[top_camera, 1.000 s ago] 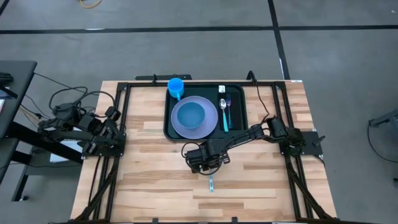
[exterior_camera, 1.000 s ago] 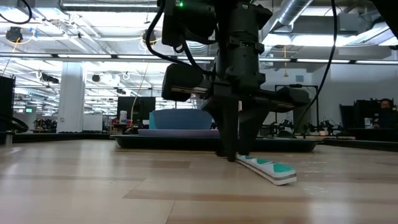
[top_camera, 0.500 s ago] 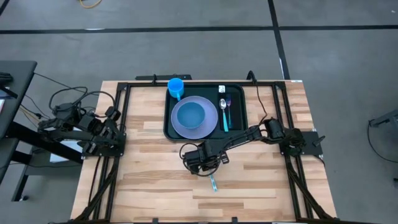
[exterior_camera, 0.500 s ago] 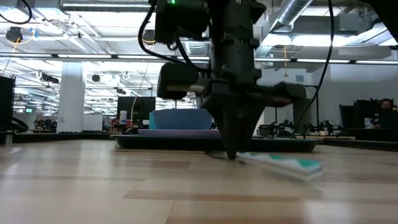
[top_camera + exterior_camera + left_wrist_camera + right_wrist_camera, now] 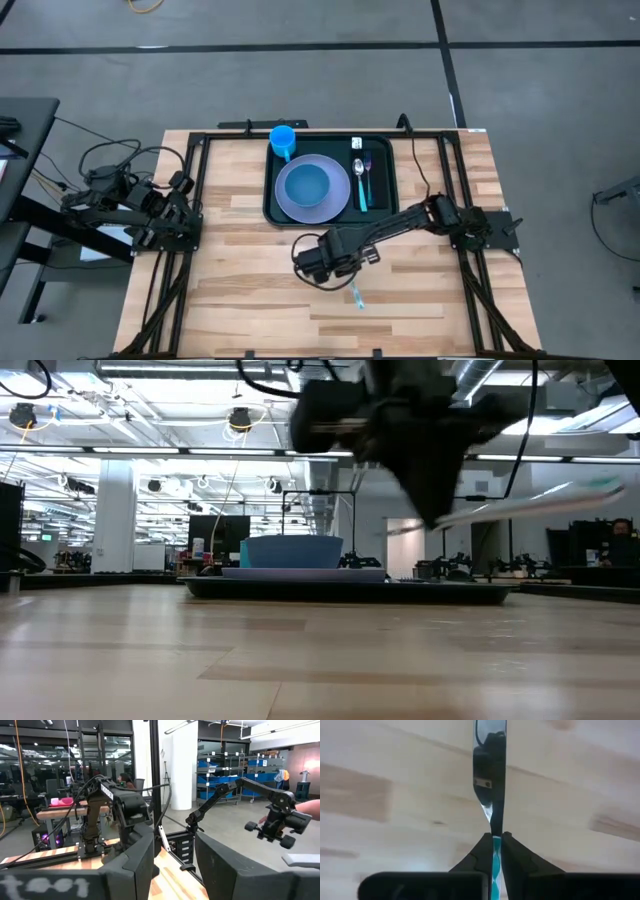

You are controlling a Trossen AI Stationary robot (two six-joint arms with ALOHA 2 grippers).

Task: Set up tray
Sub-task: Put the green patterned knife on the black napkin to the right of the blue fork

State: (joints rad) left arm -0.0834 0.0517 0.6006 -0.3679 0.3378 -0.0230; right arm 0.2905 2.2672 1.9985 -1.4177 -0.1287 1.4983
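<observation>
The right gripper (image 5: 340,275) has lifted the thin shiny knife with a teal handle (image 5: 355,293) off the light wooden table (image 5: 240,290). A moment ago the knife lay flat on the wood; now it hangs in the air, and its far end has swung toward the right side. The two fingers (image 5: 480,851) are pinched tight on the teal handle.

The big dark green plastic tray (image 5: 274,205) sits at the back middle of the table. On it are a round purple plate (image 5: 312,188), a blue cup (image 5: 283,138), a spoon (image 5: 360,170) and a fork (image 5: 367,172).

The wood between the knife and the tray's front edge is bare.

The left gripper (image 5: 172,865) waits at the table's left edge, with its fingers apart.
</observation>
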